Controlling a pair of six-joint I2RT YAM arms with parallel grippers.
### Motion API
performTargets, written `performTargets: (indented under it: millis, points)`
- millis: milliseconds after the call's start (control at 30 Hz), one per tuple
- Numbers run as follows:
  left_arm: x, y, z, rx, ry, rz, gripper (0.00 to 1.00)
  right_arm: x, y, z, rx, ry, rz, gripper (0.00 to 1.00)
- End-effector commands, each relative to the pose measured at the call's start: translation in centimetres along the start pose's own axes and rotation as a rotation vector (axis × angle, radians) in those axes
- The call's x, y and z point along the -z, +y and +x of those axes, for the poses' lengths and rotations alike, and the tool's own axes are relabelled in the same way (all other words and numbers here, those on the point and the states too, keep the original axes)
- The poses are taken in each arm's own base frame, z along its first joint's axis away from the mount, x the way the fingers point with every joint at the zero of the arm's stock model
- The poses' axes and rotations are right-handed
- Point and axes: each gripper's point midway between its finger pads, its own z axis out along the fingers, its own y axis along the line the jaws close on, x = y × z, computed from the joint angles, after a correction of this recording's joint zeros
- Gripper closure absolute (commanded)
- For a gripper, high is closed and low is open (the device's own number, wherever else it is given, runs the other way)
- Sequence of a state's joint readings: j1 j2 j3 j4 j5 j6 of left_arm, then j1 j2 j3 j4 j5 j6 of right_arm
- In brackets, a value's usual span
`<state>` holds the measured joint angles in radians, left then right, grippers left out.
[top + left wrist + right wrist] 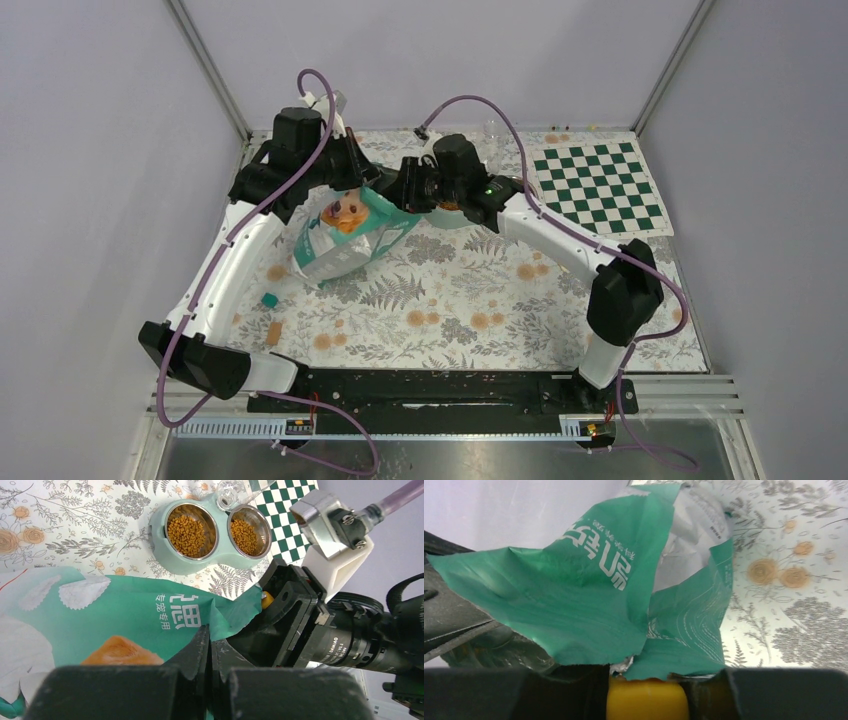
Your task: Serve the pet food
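The pet food (186, 528) is brown kibble filling both steel cups of a mint double bowl (220, 564). A teal bag (340, 240) with a dog picture lies tilted at the left of the table. My left gripper (210, 636) is shut on the bag's upper edge (100, 615); it also shows in the top view (352, 185). My right gripper (646, 682) is shut on the handle of a yellow scoop (646, 700), at the bag's torn mouth (589, 595). The scoop's head is hidden inside the bag. In the top view the right gripper (405, 190) covers the bowl.
A green-and-white checkered mat (598, 187) lies at the back right. A clear plastic container (235, 490) stands behind the bowl. A small teal block (269, 299) and a wooden block (274, 331) lie front left on the floral cloth.
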<state>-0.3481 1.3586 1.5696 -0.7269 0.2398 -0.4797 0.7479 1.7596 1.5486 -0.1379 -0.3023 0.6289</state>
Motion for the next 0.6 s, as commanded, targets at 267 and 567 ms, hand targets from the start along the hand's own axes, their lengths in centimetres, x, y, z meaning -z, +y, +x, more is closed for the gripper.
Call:
performTargets:
  millis: [267,567]
  points:
    - [1.9,-2.4,-3.7,-0.021,-0.153,0.084,1.00,1.7,4.1,0.2,-0.291,0.005,-0.348,1.00]
    - [2.2,-2.1,-4.2,-0.040,-0.172,0.069,1.00,6.8,5.9,-3.6,-0.385,-0.168,-0.437,1.00]
